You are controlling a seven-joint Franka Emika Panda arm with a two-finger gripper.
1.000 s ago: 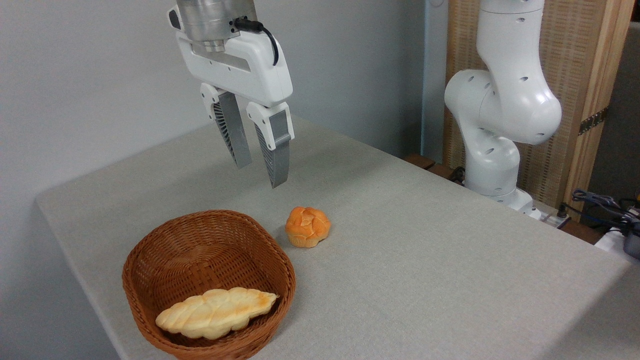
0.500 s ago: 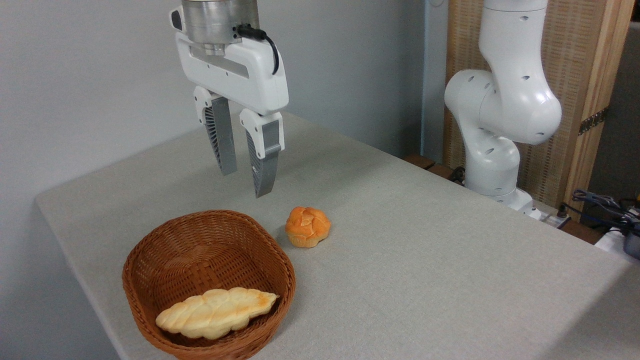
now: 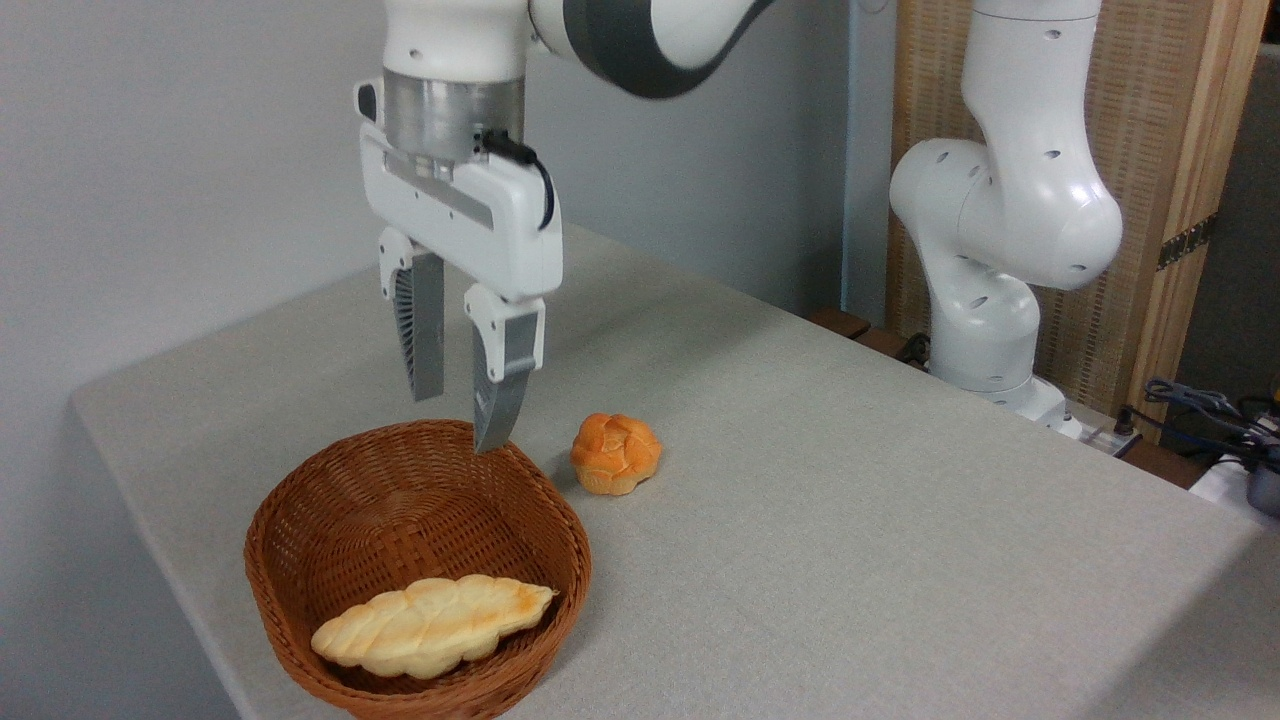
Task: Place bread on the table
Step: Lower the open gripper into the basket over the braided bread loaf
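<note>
Clearly my white two-fingered hand (image 3: 460, 422) hangs open and empty above the brown wicker basket (image 3: 300, 520) holding the long pale braided bread (image 3: 430, 625), seemingly light and squashy, so I'd pinch its thick middle gently.

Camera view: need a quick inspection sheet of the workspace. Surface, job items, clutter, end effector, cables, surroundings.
Surface: table, grey-beige fabric-like top, rounded corner, no spills seen.
Job's things: bread, a long pale braided loaf, lies inside the wicker basket at its near side; not yet on the table.
Clutter: small orange bun on the table, right of the basket and apart from it.
End effector: gripper hangs above the basket's far rim, fingers pointing down, open, holding nothing.
Cables: black cable looped at the gripper's body; a bundle of wires off the table's right edge.
Surroundings: robot base behind the table, grey wall, wooden panel at right. No person seen.
</note>
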